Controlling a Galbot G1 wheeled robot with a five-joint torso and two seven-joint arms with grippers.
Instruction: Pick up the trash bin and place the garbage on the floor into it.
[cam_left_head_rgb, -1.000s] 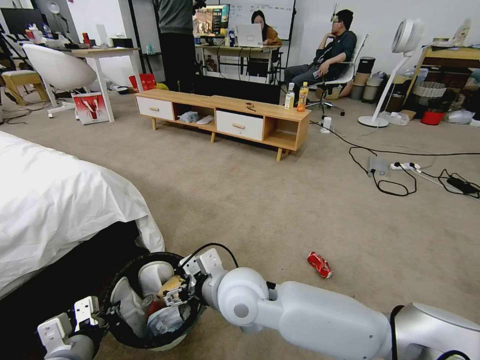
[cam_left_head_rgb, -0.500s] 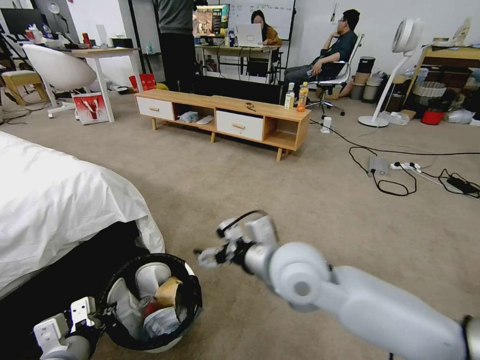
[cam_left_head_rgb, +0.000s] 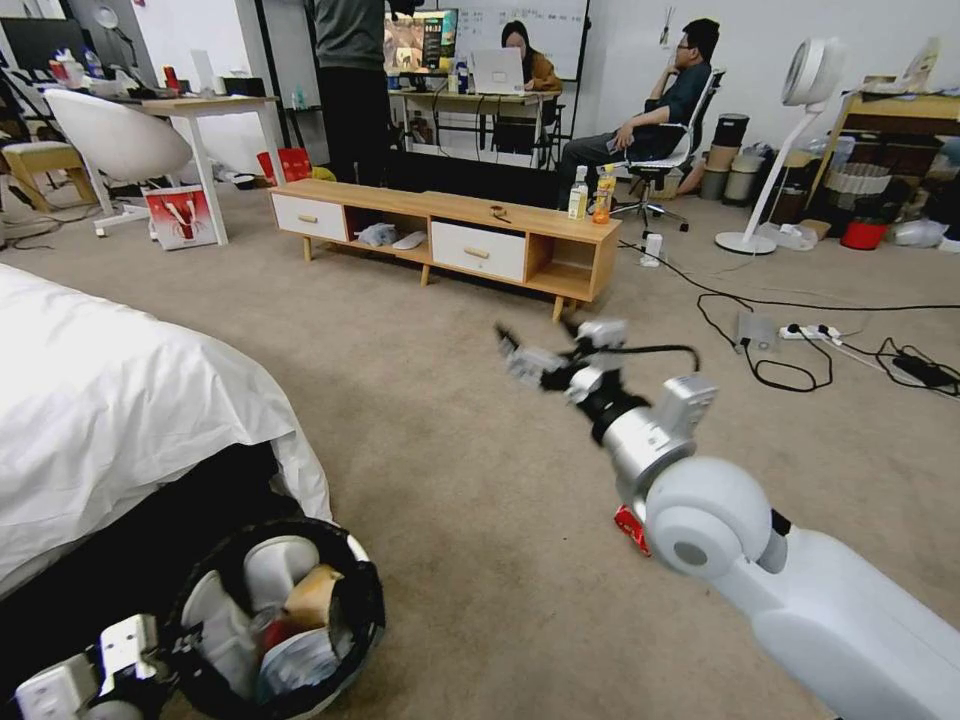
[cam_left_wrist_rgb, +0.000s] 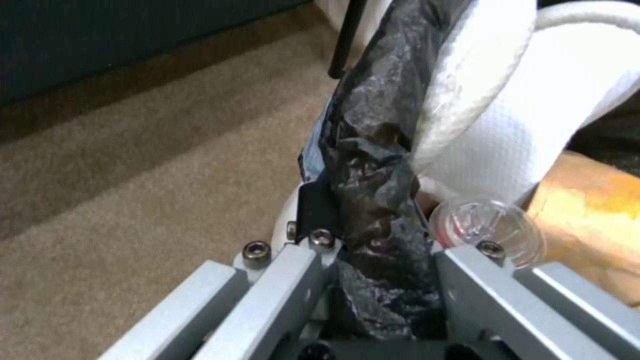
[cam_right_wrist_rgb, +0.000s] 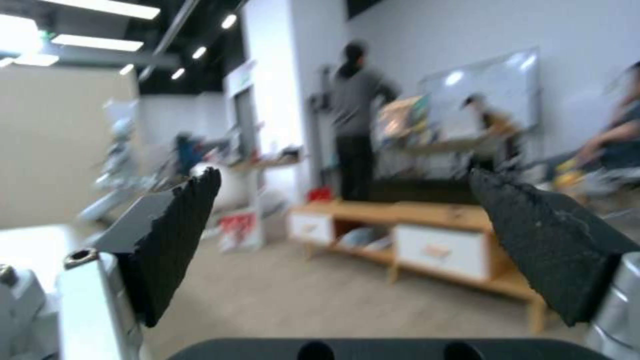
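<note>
Nearest, at the near left: clamping the black-bagged rim of the trash bin (cam_left_head_rgb: 275, 620), left end effector (cam_left_wrist_rgb: 373, 250) pinching the bag and wall between its fingers, beside the bed (cam_left_head_rgb: 120, 400). Sitting inside the bin already: crumpled white tissues (cam_left_head_rgb: 270, 565), a brown paper bag (cam_left_head_rgb: 312, 597) and a clear cup (cam_left_wrist_rgb: 483, 230), so most of the collecting appearing done, by this judgement. Just right of centre on the floor (cam_left_head_rgb: 480, 460): lying still uncollected, a crushed red soda can (cam_left_head_rgb: 630, 528), partly hidden behind the right arm's elbow joint. Farther out, above the carpet: hanging in the air, the right end effector (cam_left_head_rgb: 545, 362), black pads (cam_right_wrist_rgb: 177, 235) spread wide apart with nothing between them, pointing toward the far low wooden cabinet (cam_left_head_rgb: 450, 235). Remaining, as far as can be judged: reaching for the can, gripping it, and dropping it into the bin. Standing on the far cabinet: upright drink bottles (cam_left_head_rgb: 592, 195), not looking like litter
</note>
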